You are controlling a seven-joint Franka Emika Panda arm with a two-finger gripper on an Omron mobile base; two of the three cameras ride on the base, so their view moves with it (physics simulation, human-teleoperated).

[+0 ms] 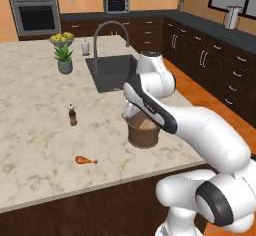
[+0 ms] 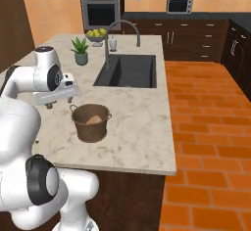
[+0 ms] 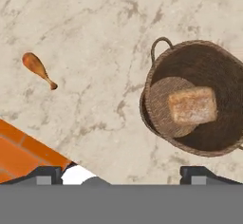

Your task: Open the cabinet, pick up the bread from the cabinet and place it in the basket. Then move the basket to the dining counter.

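Brown basket point(image 3: 197, 102) stood on your marbled table point(image 2: 139, 122) | bread point(image 3: 192, 105) lay inside, so placing looked done | pincer point(image 3: 122, 173) was wide, empty, beside basket.

You're looking at a table point(image 3: 85, 38) of pale beige marbled stone, smooth with a soft sheen and brownish veins. The basket point(image 3: 156, 99) reads as woven brown wicker, rough and matt, with a coiled weave on its floor. The bread point(image 3: 192, 105) inside has a crusty, mottled tan surface. The drumstick point(image 3: 39, 69) looks glossy orange-brown. You'll see the sink point(image 2: 128, 71) as matt dark grey, the faucet point(image 2: 120, 29) as brushed grey metal. The floor point(image 2: 211, 142) is orange tile with pale joints, and the cabinets point(image 1: 220, 65) are dark wood-grain.
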